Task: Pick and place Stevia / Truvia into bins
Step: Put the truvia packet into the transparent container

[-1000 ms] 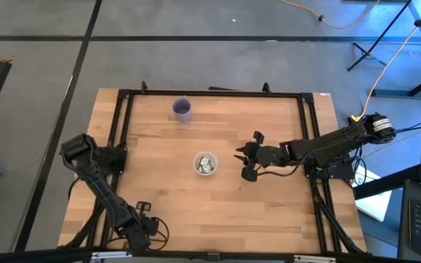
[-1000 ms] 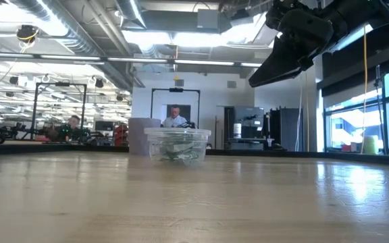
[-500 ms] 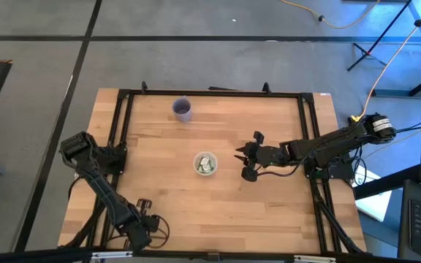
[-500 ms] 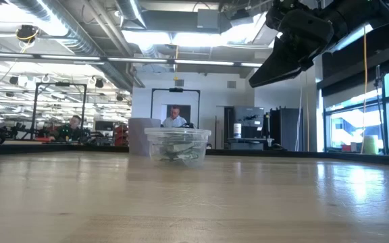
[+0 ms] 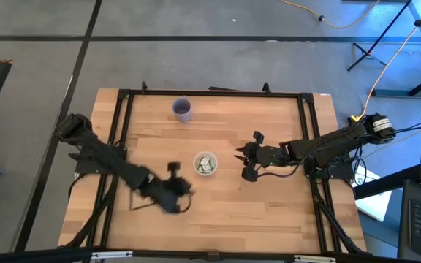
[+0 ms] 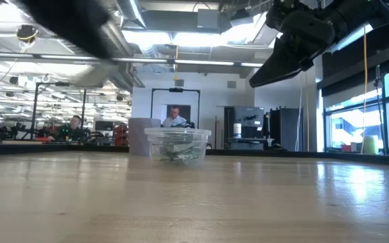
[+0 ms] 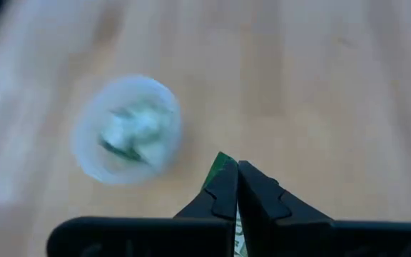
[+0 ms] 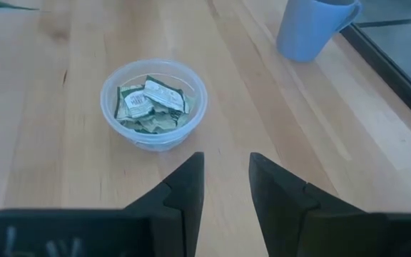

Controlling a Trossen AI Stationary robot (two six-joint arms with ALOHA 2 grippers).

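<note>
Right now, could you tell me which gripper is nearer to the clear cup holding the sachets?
The left gripper, shut on a green sachet, is slightly nearer, just beside the clear cup toward the table's front-left. The right gripper waits open on the cup's other side.

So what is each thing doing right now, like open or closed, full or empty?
Clear cup: upright on the table, holding green and white sachets.
Purple cup: upright, far edge of the table; contents not visible.
Left end effector: shut on a sachet, near the clear cup.
Right end effector: open, empty, beside the clear cup.
</note>
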